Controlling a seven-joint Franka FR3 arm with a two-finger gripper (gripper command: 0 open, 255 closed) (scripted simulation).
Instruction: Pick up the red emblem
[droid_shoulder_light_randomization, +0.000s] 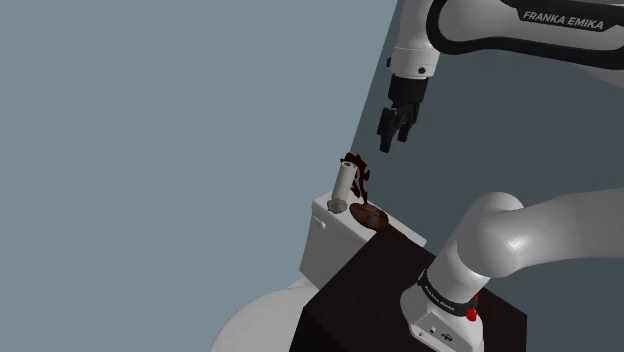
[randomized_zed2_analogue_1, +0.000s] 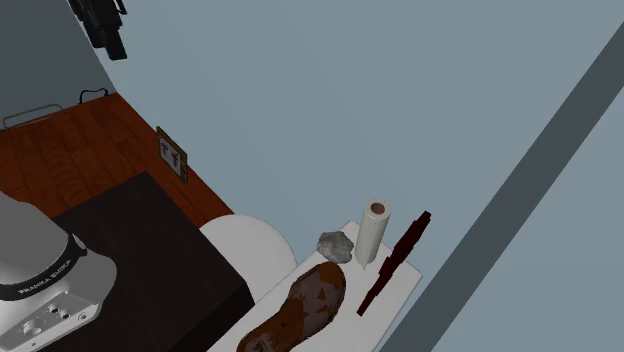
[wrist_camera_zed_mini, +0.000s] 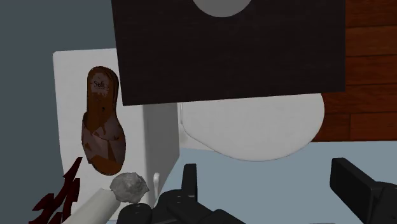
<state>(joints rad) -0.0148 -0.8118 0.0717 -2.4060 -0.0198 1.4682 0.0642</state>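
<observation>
Black and blocky, the tool (droid_shoulder_light_randomization: 389, 138) hangs released well above the white toilet tank top (droid_shoulder_light_randomization: 322, 206), its two squared fingers standing apart with nothing between them in the wrist view (wrist_camera_zed_mini: 264, 170). It also shows as a dark angular shape at the second exterior view's upper left (randomized_zed2_analogue_1: 113, 45). The red emblem (randomized_zed2_analogue_1: 395, 262) sits on the tank top's edge nearest the blue-grey wall, just beside the white roll (randomized_zed2_analogue_1: 372, 232). It is a thin, dark red piece with a jagged, flame-like outline, well apart from the tool. In the shoulder view its spiky edge (droid_shoulder_light_randomization: 359, 172) peeks out behind the roll (droid_shoulder_light_randomization: 343, 180), and in the wrist view its zigzag points (wrist_camera_zed_mini: 60, 194) lie next to the roll's smooth cylinder (wrist_camera_zed_mini: 89, 210). The roll stands upright with a brown core at its top end. A small grey lump (randomized_zed2_analogue_1: 335, 245) with a crumpled, faceted surface rests by the roll's foot. A brown sandal (randomized_zed2_analogue_1: 300, 310) with a mottled strap and a printed footbed lies flat along the slab (wrist_camera_zed_mini: 102, 121). Below the tank is the toilet's rounded, plain white lid (wrist_camera_zed_mini: 254, 127), beside the matt black stand (randomized_zed2_analogue_1: 140, 260) on a reddish plank floor (randomized_zed2_analogue_1: 60, 160).
</observation>
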